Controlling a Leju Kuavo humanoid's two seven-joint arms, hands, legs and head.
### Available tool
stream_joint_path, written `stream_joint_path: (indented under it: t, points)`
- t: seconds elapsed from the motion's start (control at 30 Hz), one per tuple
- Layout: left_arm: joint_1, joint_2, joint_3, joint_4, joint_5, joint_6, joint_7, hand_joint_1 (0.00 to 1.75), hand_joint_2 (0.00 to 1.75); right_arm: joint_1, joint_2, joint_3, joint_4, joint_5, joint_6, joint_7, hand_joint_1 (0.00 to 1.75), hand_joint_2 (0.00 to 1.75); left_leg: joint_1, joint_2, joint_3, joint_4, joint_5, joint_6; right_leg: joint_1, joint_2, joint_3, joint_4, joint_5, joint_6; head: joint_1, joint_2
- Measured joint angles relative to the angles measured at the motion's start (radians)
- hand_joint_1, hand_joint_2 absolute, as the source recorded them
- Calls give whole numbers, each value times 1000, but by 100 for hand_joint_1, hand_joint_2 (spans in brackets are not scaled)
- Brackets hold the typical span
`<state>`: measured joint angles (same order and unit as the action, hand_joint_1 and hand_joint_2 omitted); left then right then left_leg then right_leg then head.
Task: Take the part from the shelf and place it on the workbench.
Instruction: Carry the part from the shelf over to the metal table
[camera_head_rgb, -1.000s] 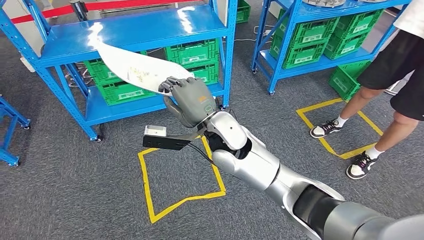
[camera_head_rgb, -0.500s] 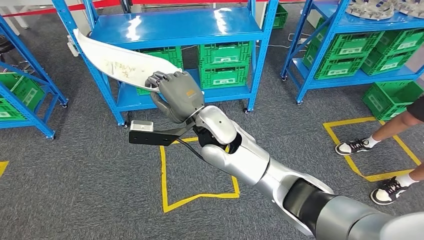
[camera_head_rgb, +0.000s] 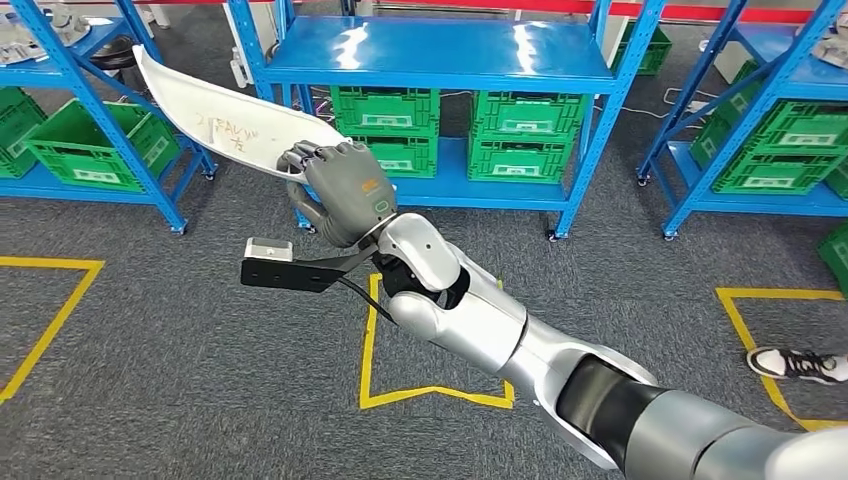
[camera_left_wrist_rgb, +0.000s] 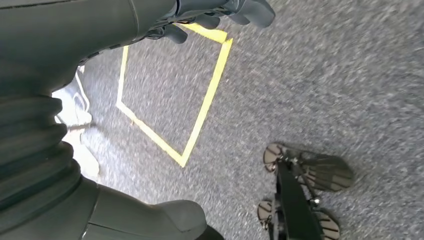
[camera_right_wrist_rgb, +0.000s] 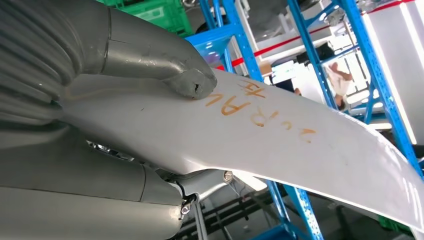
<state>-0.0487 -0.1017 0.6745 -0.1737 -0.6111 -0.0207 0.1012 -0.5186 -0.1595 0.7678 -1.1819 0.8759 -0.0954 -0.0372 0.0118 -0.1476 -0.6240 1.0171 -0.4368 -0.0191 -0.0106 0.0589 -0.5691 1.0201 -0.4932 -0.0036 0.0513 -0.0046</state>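
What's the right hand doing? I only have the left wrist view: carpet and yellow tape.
Observer: In the head view the right hand grips one end of a long white curved part, held out in the air in front of a blue shelf.
Operator: Grip solid?
Observer: In the right wrist view the thumb presses on the part's top face, next to orange handwriting.
Operator: Workbench near?
Observer: Cannot tell. Ahead are blue shelves holding green crates, and a person's shoe at the right edge.
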Motion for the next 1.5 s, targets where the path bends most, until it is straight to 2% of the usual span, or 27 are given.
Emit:
stream_joint_path:
  t: [0.03,0.1,0.17,0.23,0.27,0.33,0.4,0.43,0.53,0.6,0.67,0.73,0.77,0.83,0.9,0.97,1.0,1.03,1.1,1.17,1.23,1.27,1.3,1.37,1.43,1.47,1.5]
  points:
    - [3,2,1,0,0,0,0,0,175,0,8,0,0,1,-1,1,175,175,-1,8,-4,2,-1,-6,-2,-12,2,-6,4,-6,0,0]
    - [5,4,3,1,0,0,2,0,175,0,19,0,0,3,-4,2,175,175,-6,61,-32,53,-33,-14,-6,-39,7,-18,13,-18,-6,0]
    - [2,5,4,1,-7,-1,6,0,175,6,22,0,0,10,-6,8,175,175,-5,120,-86,172,-95,-21,-3,-68,7,-20,14,-24,-11,0]
    - [2,6,5,1,-27,-2,13,0,175,22,21,-2,-1,21,-5,18,175,175,0,138,-125,265,-128,-28,-1,-99,6,-18,13,-25,-11,0]
    - [3,7,5,1,-39,-3,15,0,175,33,19,-5,-4,26,-3,23,175,175,3,142,-118,261,-119,-30,-1,-113,5,-17,12,-24,-11,0]
    - [5,10,5,0,-54,-4,15,0,175,51,10,-15,-9,33,7,27,175,175,7,169,-48,148,-66,-33,-2,-141,5,-12,8,-18,-11,0]
    - [3,11,5,0,-59,-4,12,0,175,59,-4,-25,-14,34,17,23,175,175,4,213,20,32,-32,-25,2,-163,5,-6,2,-6,-11,0]
    - [2,11,5,-1,-59,-4,11,0,175,59,-10,-28,-16,34,20,20,175,175,2,225,32,9,-29,-18,5,-173,6,-4,1,0,-10,0]
    - [3,11,5,-1,-59,-5,7,0,175,59,-18,-30,-18,33,28,10,175,175,-2,197,26,2,-25,4,2,-191,11,-3,-4,20,-6,0]
    - [1,9,4,-1,-62,-10,3,0,175,54,-21,-31,-17,33,34,1,175,175,1,172,26,-4,-17,17,-4,-145,-5,43,-39,29,-5,0]
    - [-7,6,4,-1,-66,-14,4,0,175,47,-25,-31,-14,33,43,-6,175,175,1,146,21,-4,-12,26,-6,-82,-62,168,-107,32,-2,0]
    - [-12,-1,4,-1,-68,-18,6,0,175,41,-25,-31,-9,31,53,-8,175,175,-1,115,15,-2,-9,29,-5,-62,-115,275,-144,30,0,0]
    - [-13,-6,4,-1,-70,-19,6,0,175,39,-25,-31,-7,31,56,-8,175,175,-2,99,13,0,-8,29,-4,-60,-118,281,-135,28,0,0]
    - [-13,-17,3,0,-73,-22,5,0,175,30,-23,-31,-3,30,59,-7,175,175,-3,66,11,6,-7,27,-4,-44,-67,175,-68,20,0,0]
    - [-14,-27,1,0,-75,-22,4,0,175,19,-23,-31,0,30,60,-7,175,175,-3,39,7,11,-4,19,-4,-2,-8,49,-21,13,0,0]
    - [-15,-32,-2,0,-76,-22,3,0,175,13,-21,-31,1,30,61,-7,175,175,1,17,-1,9,3,6,-1,15,6,11,-16,9,0,0]
    - [-13,-33,-2,0,-77,-22,3,0,175,11,-18,-30,2,30,61,-8,175,175,2,5,-5,5,7,-2,1,4,6,7,-12,5,1,0]
    - [-11,-33,-3,1,-78,-22,5,0,175,8,-14,-30,2,30,62,-8,175,175,3,7,-9,4,10,-8,0,-8,7,4,-7,-1,1,0]
    - [-8,-33,-3,1,-81,-22,12,0,175,5,-6,-30,3,31,62,-11,175,175,-1,55,-29,36,-11,-17,-3,-32,10,-7,0,-16,-2,0]
    - [-10,-33,-3,1,-82,-20,14,0,175,6,-2,-30,5,32,58,-17,175,175,-3,119,-78,142,-70,-23,-1,-59,12,-11,2,-25,-5,0]
    - [-12,-31,-3,1,-79,-15,14,0,175,6,-1,-29,13,30,50,-30,175,175,0,137,-131,258,-118,-30,1,-91,10,-11,1,-27,-5,0]
    - [-12,-28,-3,1,-78,-11,17,0,175,3,1,-28,19,27,45,-37,175,175,1,140,-137,277,-118,-33,1,-106,10,-10,0,-28,-5,0]
    - [-12,-24,-3,1,-78,-6,22,0,175,-2,3,-27,27,23,40,-44,175,175,1,145,-122,256,-101,-34,1,-121,10,-10,0,-27,-5,0]
    - [-12,-13,-3,0,-73,3,30,0,175,-12,7,-26,42,17,29,-56,175,175,0,179,-47,124,-47,-33,2,-146,12,-8,-4,-22,-6,0]
    - [-14,-6,4,-1,-37,13,25,0,175,-18,11,-25,51,17,17,-60,175,175,-4,211,11,20,-18,-20,8,-169,15,-4,-10,-11,-4,0]
    - [-13,-5,13,-1,-9,19,18,0,175,-20,15,-25,55,21,12,-58,175,175,-7,215,18,5,-18,-12,11,-179,16,-3,-12,-6,-3,0]
    - [-11,-5,26,-1,16,27,9,0,175,-22,21,-25,58,26,9,-57,175,175,-8,202,17,5,-16,-4,13,-189,18,-3,-13,-1,-1,0]
